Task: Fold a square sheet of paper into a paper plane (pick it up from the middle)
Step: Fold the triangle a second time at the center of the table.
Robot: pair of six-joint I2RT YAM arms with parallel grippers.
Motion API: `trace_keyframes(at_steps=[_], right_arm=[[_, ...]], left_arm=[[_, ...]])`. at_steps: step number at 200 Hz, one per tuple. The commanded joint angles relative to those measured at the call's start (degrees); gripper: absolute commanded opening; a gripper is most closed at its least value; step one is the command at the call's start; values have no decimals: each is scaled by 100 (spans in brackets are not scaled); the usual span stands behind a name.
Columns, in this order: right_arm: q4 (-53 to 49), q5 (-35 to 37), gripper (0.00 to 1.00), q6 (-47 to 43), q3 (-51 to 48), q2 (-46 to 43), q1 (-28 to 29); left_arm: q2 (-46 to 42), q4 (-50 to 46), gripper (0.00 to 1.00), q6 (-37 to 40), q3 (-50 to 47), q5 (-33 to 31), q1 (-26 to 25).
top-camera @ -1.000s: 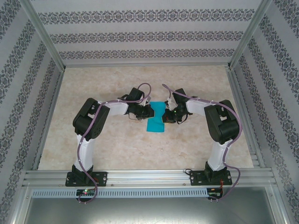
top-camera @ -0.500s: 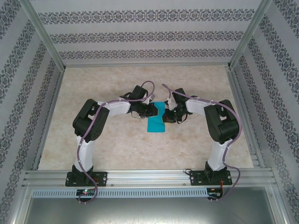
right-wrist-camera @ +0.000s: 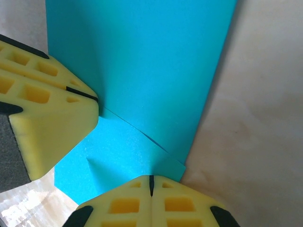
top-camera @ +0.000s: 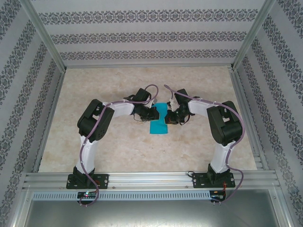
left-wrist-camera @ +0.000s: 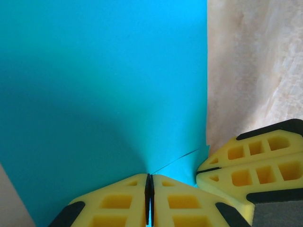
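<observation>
The teal square sheet of paper (top-camera: 158, 126) lies folded into a narrow strip at the middle of the table, between both grippers. In the left wrist view the paper (left-wrist-camera: 104, 85) curves up into my left gripper (left-wrist-camera: 149, 176), whose jaws are slightly open. My right gripper (right-wrist-camera: 151, 177) is shut, its tips resting on a folded flap of the paper (right-wrist-camera: 151, 71) near a corner. From above, the left gripper (top-camera: 156, 112) and right gripper (top-camera: 167, 117) almost meet over the strip's middle. Each wrist view also catches the other gripper's yellow fingers (left-wrist-camera: 255, 165) (right-wrist-camera: 42, 118).
The beige marbled table (top-camera: 118, 146) is bounded by patterned walls on three sides and an aluminium rail (top-camera: 151, 179) at the near edge, where both arm bases are bolted. The two arms arch inward from left and right.
My left gripper has slid to the right across the paper, shifting the whole teal strip slightly. The right arm has stayed put.
</observation>
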Motion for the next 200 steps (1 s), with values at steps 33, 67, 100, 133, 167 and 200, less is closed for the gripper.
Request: trace_keyframes(at_steps=[33,67,100,133,167,200], right_arm=[[-280,418,5,42,17,-420,26],[-63,55,5,281,-262,-1093,81],[240,-476,4,600,-611,-1287,335],[492,-543,3,713,-785,-1058,519],[411,-438,3,590,-639,-767,585],[225,-255,3,408,-425,-502,578]], left_arm=[[353,-380,14,293,-159,-459,-42],[405,-372,14,332,-250,-512,-39],[431,-341,14,325,-259,-508,-35],[487,-334,14,321,-250,-499,-36],[480,-366,14,342,-272,-523,-39],[481,-380,14,359,-276,-520,-35]])
